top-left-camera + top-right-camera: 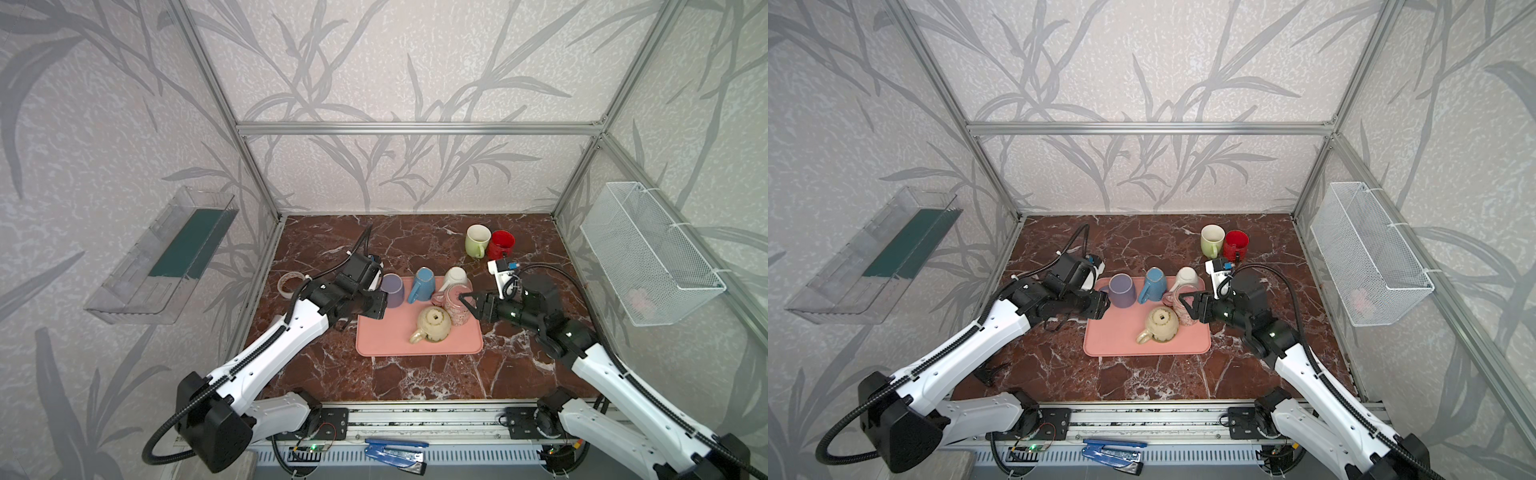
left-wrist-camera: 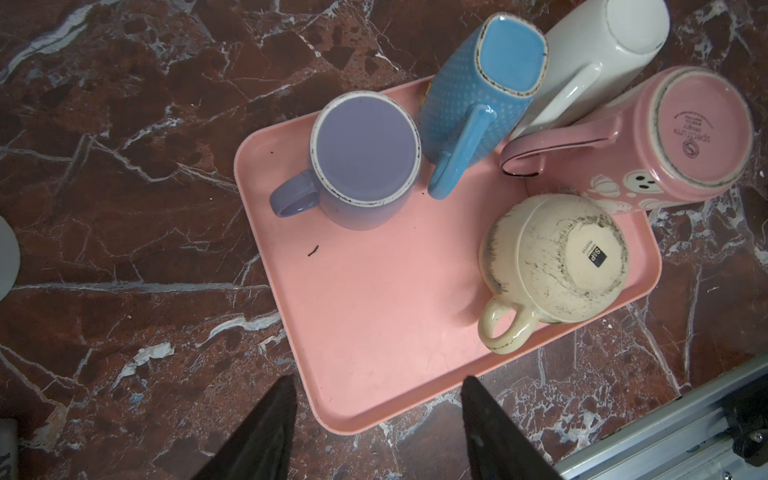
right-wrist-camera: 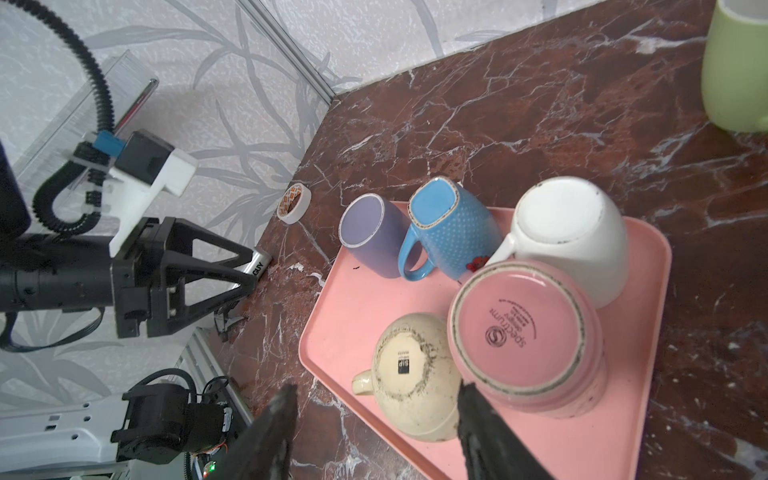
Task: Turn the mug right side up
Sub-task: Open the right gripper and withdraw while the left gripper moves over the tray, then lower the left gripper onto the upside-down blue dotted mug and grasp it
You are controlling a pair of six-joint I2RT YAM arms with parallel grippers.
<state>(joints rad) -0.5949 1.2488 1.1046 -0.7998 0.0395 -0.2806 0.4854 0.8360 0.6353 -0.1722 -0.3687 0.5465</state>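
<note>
Several mugs stand upside down on a pink tray (image 1: 392, 343): purple (image 1: 392, 291), blue (image 1: 424, 283), white (image 1: 455, 275), pink (image 1: 454, 300) and cream (image 1: 433, 325). My left gripper (image 1: 379, 305) hovers at the tray's left edge beside the purple mug (image 2: 365, 153), open and empty; its wrist view shows the tray corner (image 2: 332, 415) between the fingers. My right gripper (image 1: 465, 303) hangs over the tray's right side, open, touching nothing. In its wrist view the cream mug (image 3: 415, 374) lies under the gap and the pink mug (image 3: 519, 332) sits beside one finger.
A green mug (image 1: 477, 241) and a red mug (image 1: 500, 244) stand upright at the back right. A tape roll (image 1: 289, 283) lies at the left wall. A wire basket (image 1: 648, 253) hangs on the right wall, a clear shelf (image 1: 162, 262) on the left.
</note>
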